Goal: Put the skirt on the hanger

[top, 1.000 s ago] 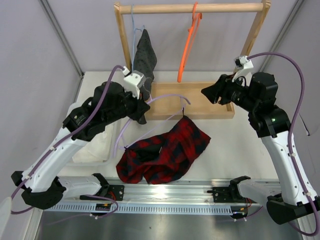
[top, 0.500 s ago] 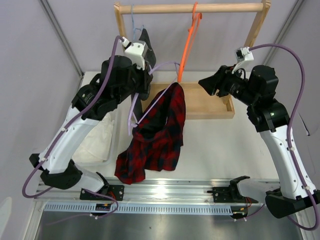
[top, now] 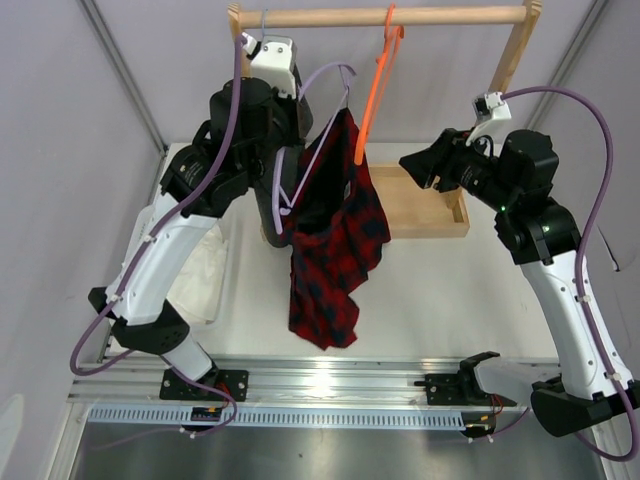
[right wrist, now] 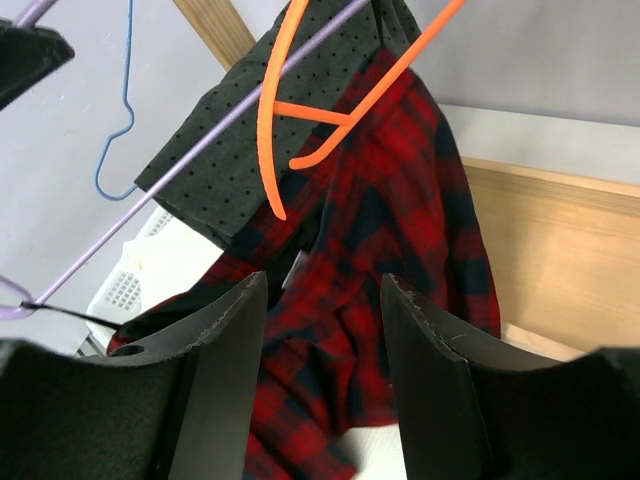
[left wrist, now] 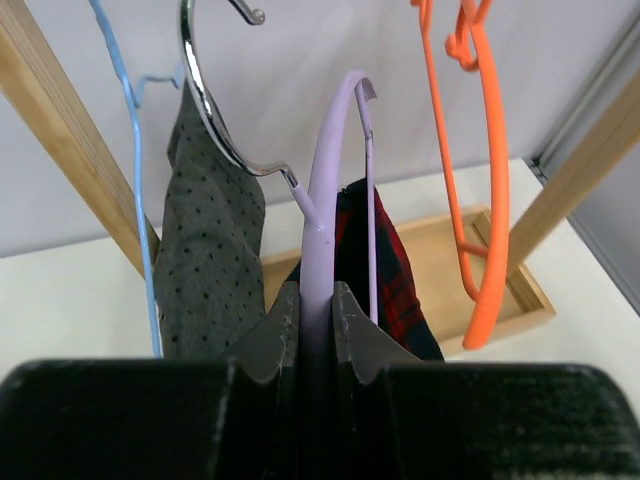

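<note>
Your left gripper (left wrist: 315, 305), jaws clamped on the hanger (left wrist: 335, 150), holds it high, the skirt (top: 335, 230) draped from it. The hook (left wrist: 205, 110) points up toward the rail (top: 430, 16), between blue hanger (left wrist: 135, 180) and orange hanger (left wrist: 490, 200). Right gripper (right wrist: 320, 290), jaws apart, hovers to the skirt's right.

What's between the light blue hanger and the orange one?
Left wrist view: the grey dotted garment, then the lilac hanger with the skirt, held in the left hand.
</note>
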